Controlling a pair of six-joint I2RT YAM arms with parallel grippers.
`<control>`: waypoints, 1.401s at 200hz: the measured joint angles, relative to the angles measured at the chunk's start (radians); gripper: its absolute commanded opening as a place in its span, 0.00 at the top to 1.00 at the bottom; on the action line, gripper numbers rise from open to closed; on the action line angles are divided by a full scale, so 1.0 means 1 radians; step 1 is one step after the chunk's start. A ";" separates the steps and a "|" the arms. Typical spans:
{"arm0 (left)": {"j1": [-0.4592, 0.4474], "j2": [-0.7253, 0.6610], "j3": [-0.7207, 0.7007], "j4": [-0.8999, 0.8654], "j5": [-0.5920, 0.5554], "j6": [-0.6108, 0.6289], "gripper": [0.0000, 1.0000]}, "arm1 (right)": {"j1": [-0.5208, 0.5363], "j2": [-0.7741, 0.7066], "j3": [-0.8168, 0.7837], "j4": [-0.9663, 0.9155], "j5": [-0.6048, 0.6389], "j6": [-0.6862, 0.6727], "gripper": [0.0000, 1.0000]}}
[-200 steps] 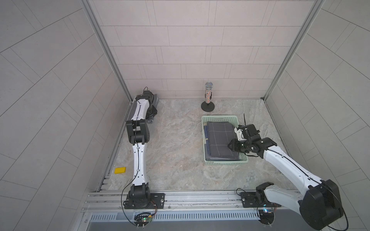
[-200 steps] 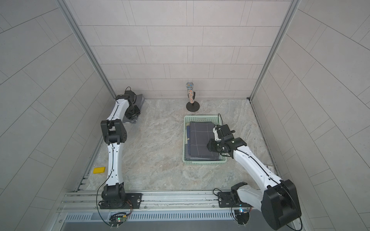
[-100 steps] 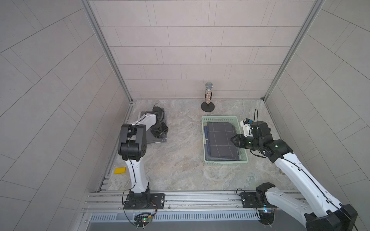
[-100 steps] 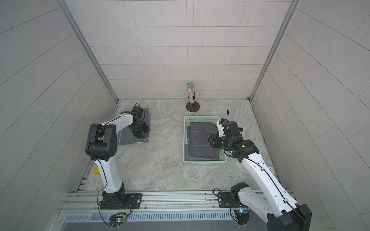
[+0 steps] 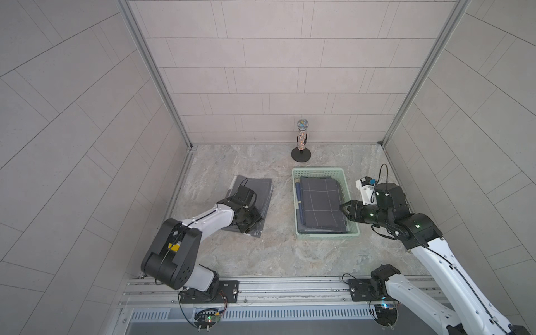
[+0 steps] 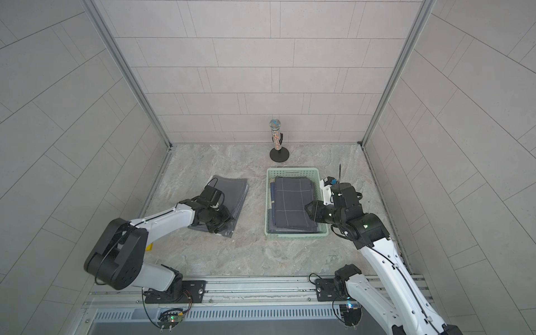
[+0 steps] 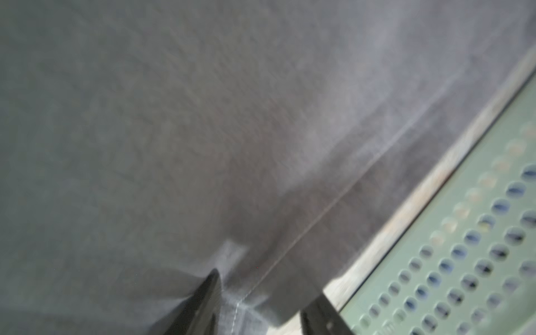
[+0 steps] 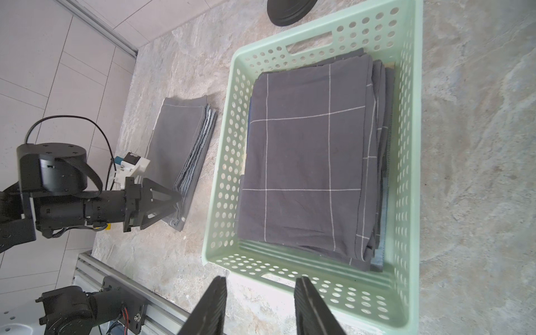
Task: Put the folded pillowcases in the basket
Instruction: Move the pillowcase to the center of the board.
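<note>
Right wrist view tells me the job is not finished: the grey folded pillowcase (image 8: 179,136) lies on the counter (image 5: 261,255) toward its left edge, beside the basket (image 8: 223,162), not in it. My left gripper (image 8: 175,200) sits at the pillowcase's near corner, jaws apart with the cloth edge between them; whether they pinch it I cannot tell. My right gripper (image 8: 261,280) hovers over the basket's right wall, jaws released and empty. Left to do, I judge: grip, lift, carry across, set down. Count: one basket, one pillowcase outside it, a checked cloth (image 8: 307,150) atop a blue cloth (image 8: 380,258) inside, one microphone (image 5: 302,136) at the back edge.
</note>
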 measured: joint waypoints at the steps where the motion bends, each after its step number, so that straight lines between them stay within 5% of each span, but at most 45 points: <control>1: 0.000 -0.003 0.000 -0.001 -0.001 0.001 0.43 | 0.001 0.000 0.000 0.000 0.000 0.000 0.57; 48: 0.020 -0.125 0.072 -0.086 -0.021 0.098 0.35 | 0.207 0.054 0.050 0.002 0.064 0.011 0.54; 114: 0.055 0.063 0.029 -0.082 -0.017 0.119 0.40 | 0.377 0.079 0.046 0.036 0.181 0.077 0.56; 189: -0.196 0.036 -0.093 0.307 -0.036 -0.122 0.39 | 0.383 0.056 0.046 0.036 0.241 0.099 0.56; 218: -0.233 -0.039 -0.113 0.265 -0.089 -0.182 0.38 | 0.385 0.056 0.046 0.035 0.248 0.100 0.55; 254: -0.198 -0.225 -0.031 0.056 -0.142 -0.121 0.32 | 0.412 0.073 0.049 0.035 0.259 0.099 0.55; 280: -0.034 -0.242 0.186 -0.095 -0.127 0.029 0.31 | 0.502 0.155 0.093 0.040 0.283 0.098 0.53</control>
